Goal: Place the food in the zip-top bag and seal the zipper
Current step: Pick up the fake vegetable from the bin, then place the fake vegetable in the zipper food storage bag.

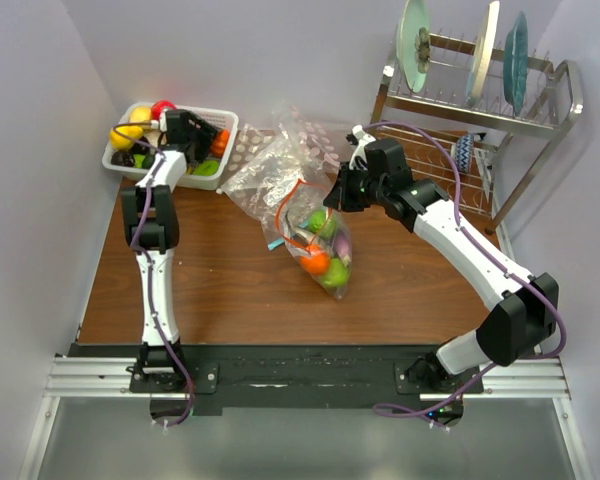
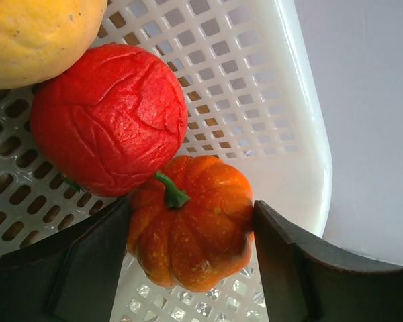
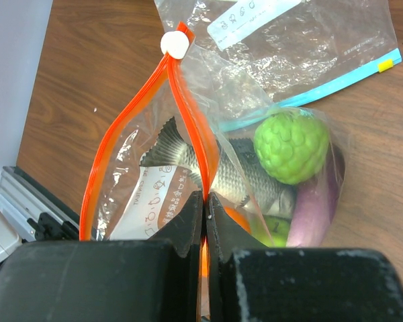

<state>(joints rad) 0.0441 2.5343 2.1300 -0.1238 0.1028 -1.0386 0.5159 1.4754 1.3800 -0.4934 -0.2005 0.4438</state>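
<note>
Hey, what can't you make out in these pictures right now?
- Top view: the left gripper covers much of the white basket.
- Left wrist: yellow fruit cut off by the top edge; unclear whether the fingers press the pumpkin.
- Right wrist: the right fingers hide the zipper's near end and whatever lies under the fish.

The right pincer [image 3: 206,201] is clamped on the orange zipper [image 3: 188,114] of the zip-top bag [image 3: 144,181]. Inside the bag: green fruit [image 3: 291,146], silver fish [image 3: 245,180], purple vegetable [image 3: 320,201]. The bag is held up over the wooden surface [image 3: 101,60].
</note>
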